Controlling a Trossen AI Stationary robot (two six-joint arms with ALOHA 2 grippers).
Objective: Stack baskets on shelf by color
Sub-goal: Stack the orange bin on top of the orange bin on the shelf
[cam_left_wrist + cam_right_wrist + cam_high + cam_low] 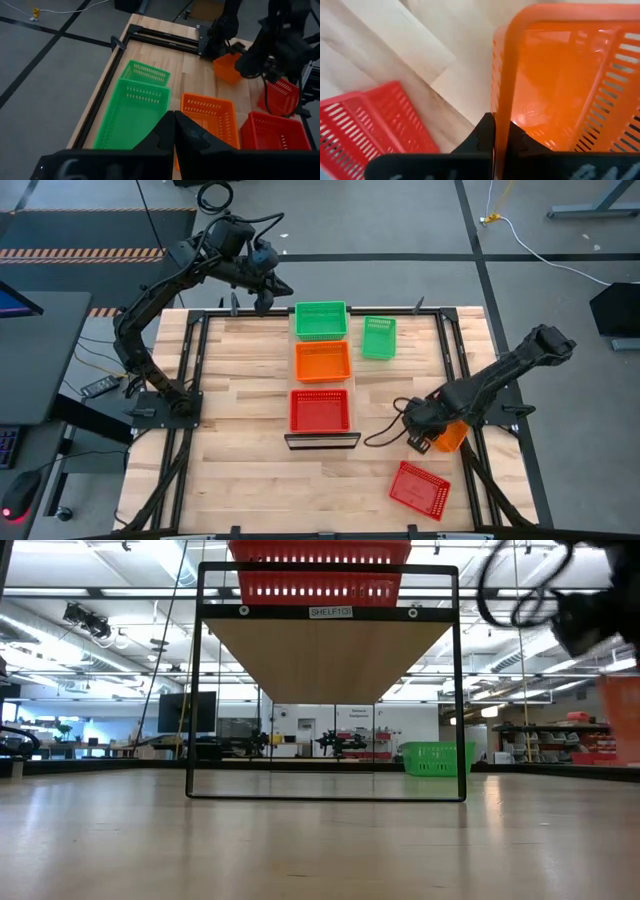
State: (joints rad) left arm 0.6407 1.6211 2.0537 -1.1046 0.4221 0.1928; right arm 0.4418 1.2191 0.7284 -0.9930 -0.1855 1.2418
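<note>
The shelf [322, 441] runs down the table's middle on a black frame. It bears green [320, 321], orange [323, 361] and red [320, 410] baskets in a row, far to near. A loose green basket [379, 337] rests on its base on the tabletop, right of the shelf's far end. A loose red one [419, 489] lies near the front right. My right gripper [425, 438] is shut on another orange basket [452, 435], right of the shelf's near end. My left gripper [262, 290] hangs shut and empty, high over the table's far edge. My right gripper pinches one wall of the orange basket at its rim [501, 120], one finger inside [520, 137] and one outside. The fingers come from above, pointing down. The basket is steeply tilted in the hold; I cannot tell whether its lower edge touches the table.
The shelf's black frame [325, 795] stands raised, with room beneath the board. Black rails [455, 350] edge the butcher-block top at left, right and far sides. Bare wood lies left of the shelf and along the front edge. A cable [385, 430] loops by my right gripper.
</note>
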